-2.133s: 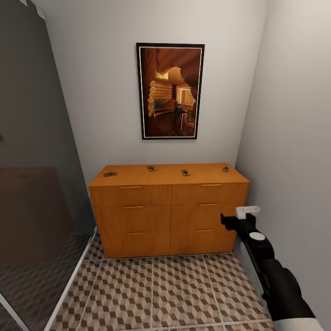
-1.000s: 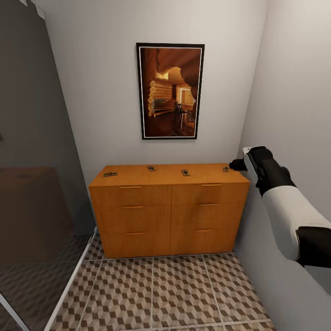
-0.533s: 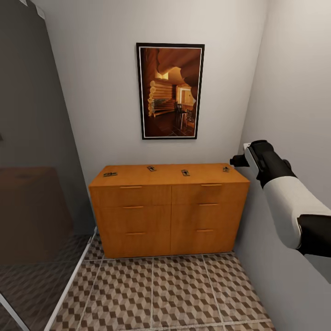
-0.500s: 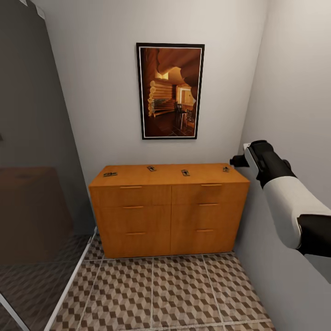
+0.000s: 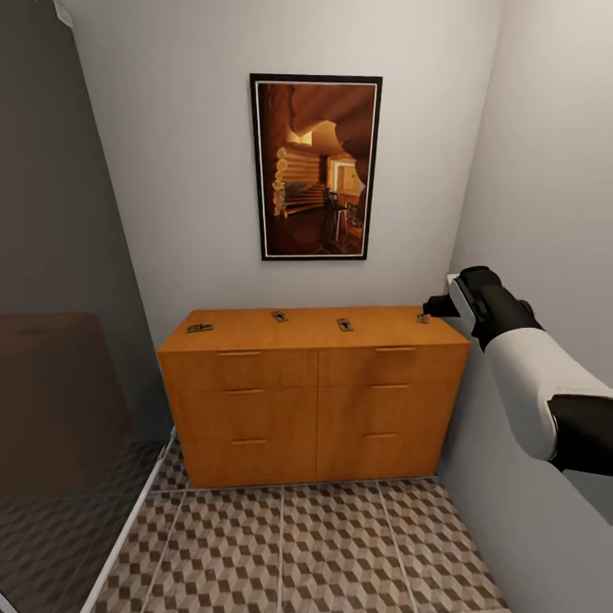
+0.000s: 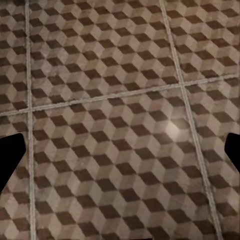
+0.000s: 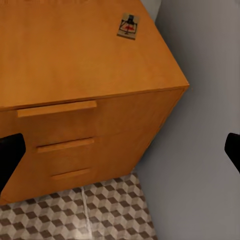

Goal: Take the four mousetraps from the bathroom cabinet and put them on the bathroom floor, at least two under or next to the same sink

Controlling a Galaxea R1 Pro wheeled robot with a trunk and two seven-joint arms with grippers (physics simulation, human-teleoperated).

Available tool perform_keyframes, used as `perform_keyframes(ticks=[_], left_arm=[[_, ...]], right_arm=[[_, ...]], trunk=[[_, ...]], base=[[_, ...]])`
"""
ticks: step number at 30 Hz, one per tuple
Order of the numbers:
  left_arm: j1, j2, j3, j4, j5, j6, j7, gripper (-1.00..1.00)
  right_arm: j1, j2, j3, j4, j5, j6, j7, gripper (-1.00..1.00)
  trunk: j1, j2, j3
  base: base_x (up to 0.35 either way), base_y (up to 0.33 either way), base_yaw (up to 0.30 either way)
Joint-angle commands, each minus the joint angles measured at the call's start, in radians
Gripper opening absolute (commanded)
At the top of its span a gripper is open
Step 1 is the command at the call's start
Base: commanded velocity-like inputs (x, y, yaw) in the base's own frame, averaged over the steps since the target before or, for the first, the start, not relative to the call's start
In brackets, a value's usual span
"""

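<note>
The orange-brown cabinet (image 5: 311,400) stands against the back wall with its six drawers shut. Four mousetraps lie spread along its top: one at the left end (image 5: 200,328), two in the middle (image 5: 279,316) (image 5: 345,324), and one at the right end (image 5: 422,318). My right gripper (image 5: 437,305) hangs just right of and slightly above that right-end trap. In the right wrist view the mousetrap (image 7: 129,26) lies near the cabinet's corner, and the right gripper (image 7: 120,155) is open and empty. My left gripper (image 6: 120,155) is open over the bathroom floor (image 6: 120,100).
A framed picture (image 5: 315,166) hangs above the cabinet. A dark glass panel (image 5: 51,298) closes off the left side, and a grey wall (image 5: 553,187) runs close along the right, beside my right arm. The cube-patterned floor (image 5: 298,545) lies in front of the cabinet.
My right arm has risen from beside the lower drawers to cabinet-top height by the right-end mousetrap. The camera has shifted slightly, so the cabinet looks a little larger. The traps have not moved.
</note>
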Motion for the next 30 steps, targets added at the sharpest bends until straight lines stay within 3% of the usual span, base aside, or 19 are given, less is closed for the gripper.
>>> perform_keyframes(ticks=[1,30], left_arm=[[-0.001,0.0,-0.006,0.001,-0.001,-0.003,0.002,1.0],[-0.001,0.0,-0.006,0.001,-0.001,-0.003,0.002,1.0]], right_arm=[[-0.001,0.001,0.002,0.001,0.006,0.004,0.002,1.0],[0.001,0.0,0.003,0.133,0.005,-0.094,0.007,1.0]], trunk=[[0.0,0.0,-0.001],[0.0,0.0,-0.001]], base=[[0.292,0.0,0.0],[0.312,0.0,0.0]])
